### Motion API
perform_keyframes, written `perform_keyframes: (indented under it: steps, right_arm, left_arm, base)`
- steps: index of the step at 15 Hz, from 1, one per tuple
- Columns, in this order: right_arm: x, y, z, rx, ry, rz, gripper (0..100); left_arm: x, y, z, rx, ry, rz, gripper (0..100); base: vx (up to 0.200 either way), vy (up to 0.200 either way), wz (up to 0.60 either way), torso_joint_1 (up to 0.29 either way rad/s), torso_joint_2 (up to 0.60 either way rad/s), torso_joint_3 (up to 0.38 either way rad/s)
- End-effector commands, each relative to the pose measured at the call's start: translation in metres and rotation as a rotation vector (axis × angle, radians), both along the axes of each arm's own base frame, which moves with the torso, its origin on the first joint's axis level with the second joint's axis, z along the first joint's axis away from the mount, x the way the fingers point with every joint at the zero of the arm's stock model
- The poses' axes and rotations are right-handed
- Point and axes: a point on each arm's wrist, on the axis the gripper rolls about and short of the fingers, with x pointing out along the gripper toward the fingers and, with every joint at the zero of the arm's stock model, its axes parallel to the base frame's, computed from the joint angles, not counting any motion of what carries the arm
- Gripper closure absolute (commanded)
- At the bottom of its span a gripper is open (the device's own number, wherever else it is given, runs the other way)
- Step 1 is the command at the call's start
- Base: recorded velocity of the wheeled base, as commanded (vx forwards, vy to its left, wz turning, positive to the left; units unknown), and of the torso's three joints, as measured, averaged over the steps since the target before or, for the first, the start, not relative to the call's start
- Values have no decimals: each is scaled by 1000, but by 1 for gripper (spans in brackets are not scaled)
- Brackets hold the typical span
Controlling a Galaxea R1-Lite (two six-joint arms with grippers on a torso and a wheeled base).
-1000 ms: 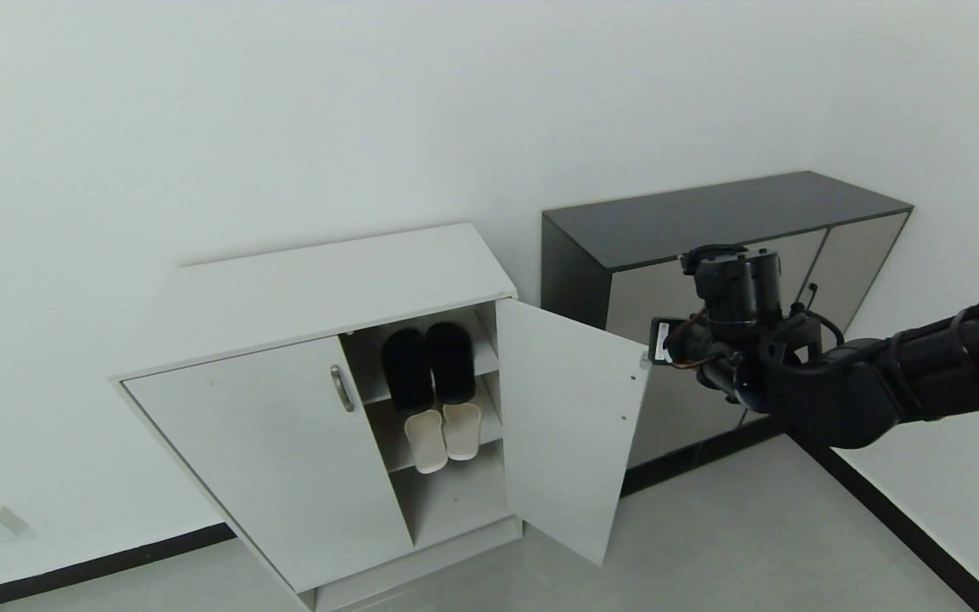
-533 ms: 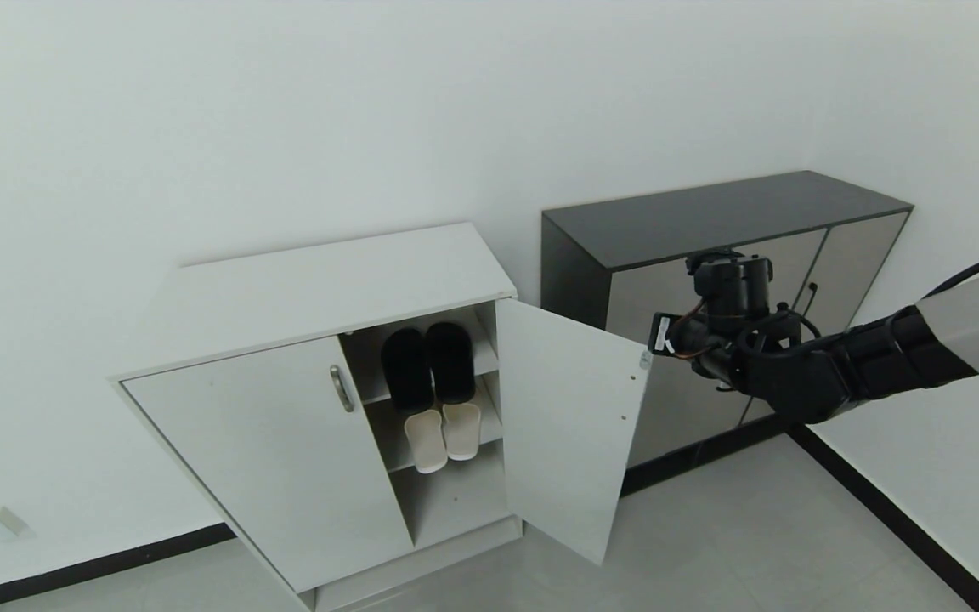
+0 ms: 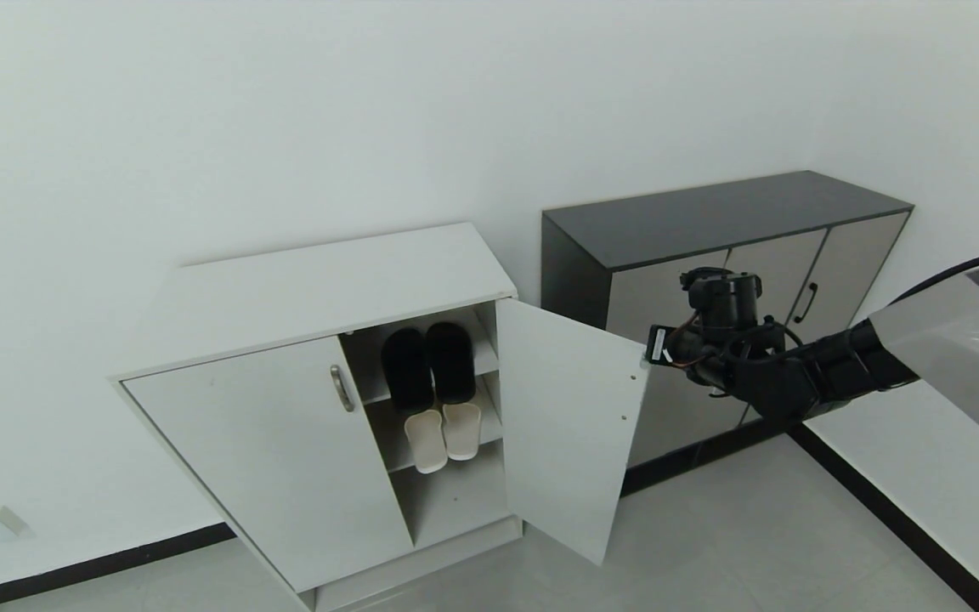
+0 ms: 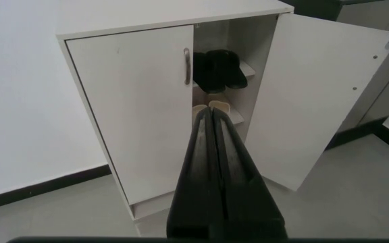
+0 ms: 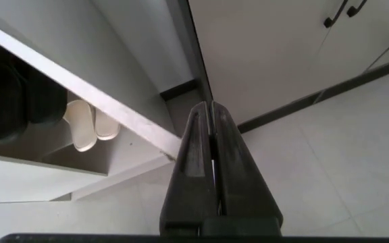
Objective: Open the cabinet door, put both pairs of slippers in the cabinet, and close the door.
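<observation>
Where the smooth door (image 3: 570, 425) gapes, rounded slippers (image 3: 451, 374) sit.

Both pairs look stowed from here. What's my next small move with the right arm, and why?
Probably swing the open door toward shut with the right hand. That hand is shut and sits beside the door's outer edge, and the black slippers and white slippers are already inside.

right arm (image 3: 804, 378): black, ribbed | wrist (image 3: 723, 306): white label (image 3: 658, 344), thin wires | left tool (image 4: 211, 115), right tool (image 5: 213, 108): black, tapered
</observation>
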Motion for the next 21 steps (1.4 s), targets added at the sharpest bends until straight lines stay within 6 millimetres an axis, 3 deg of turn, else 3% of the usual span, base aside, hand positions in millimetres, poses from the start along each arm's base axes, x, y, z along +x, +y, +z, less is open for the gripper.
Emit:
perform_keyframes:
  steps: [1,15,18,21]
  right_arm:
    - [5,-3,-8,0,10,-2,100]
    - [-2,-2,-5,58,18,55,100]
    - [-15,4,-2,50,30,91,100]
    - [-40,25,-2,39,57,171,100]
  left_arm:
    - [0,0,0,0,0,1,100]
    - [0,0,0,0,0,-1,100]
    - [0,0,0,0,0,1,100]
    - [0,0,0,0,0,1,100]
  base:
    - [0,0,0,0,0,0]
    - [0,0,0,0,0,0]
    - [0,0,0,0,0,0]
    - [0,0,0,0,0,0]
